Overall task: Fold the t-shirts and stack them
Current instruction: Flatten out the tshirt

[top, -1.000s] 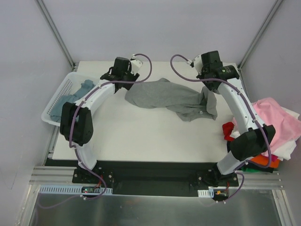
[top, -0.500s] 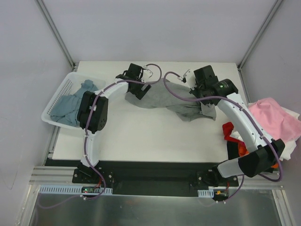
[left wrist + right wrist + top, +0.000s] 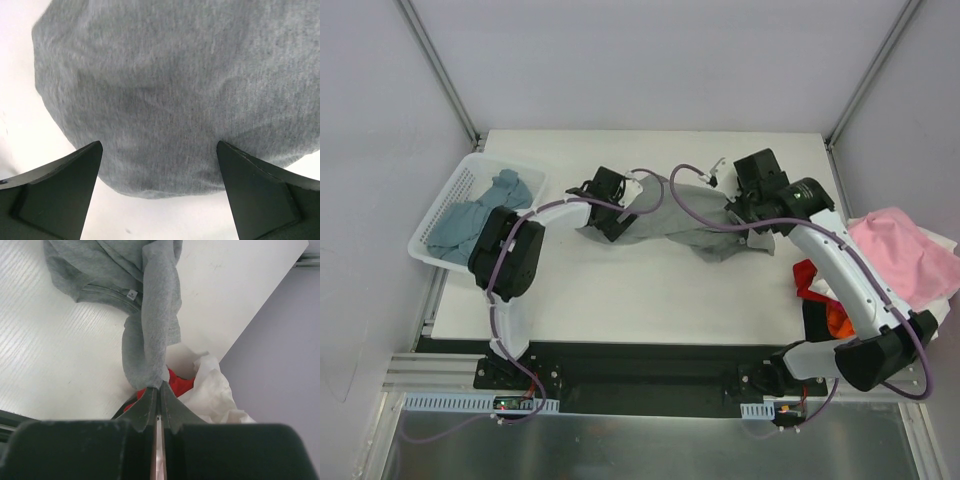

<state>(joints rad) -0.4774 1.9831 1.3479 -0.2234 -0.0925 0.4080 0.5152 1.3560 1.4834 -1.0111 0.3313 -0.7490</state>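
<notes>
Nearest, right of the white bench (image 3: 620, 300), a heap of soft tees: red one (image 3: 807, 275), orange one (image 3: 837, 320), pink one (image 3: 900, 250). Mid-bench, the light heather-grey cloth t-shirt (image 3: 670, 222) lies bunched between the 2 arms. Right jaws are pinched tight on its twisted right end. Left jaws are spread wide over its rounded left edge, gripping nothing. Far left, the white slatted plastic basket (image 3: 438, 215) holds a dusty blue-teal tee (image 3: 470, 225).

Six t-shirts: grey (image 3: 670, 218), teal (image 3: 470, 215), pink (image 3: 900, 250), white (image 3: 215, 385), red (image 3: 807, 272), orange (image 3: 835, 320); one basket (image 3: 460, 178); two hands (left (image 3: 618, 212), right (image 3: 746, 214)).
</notes>
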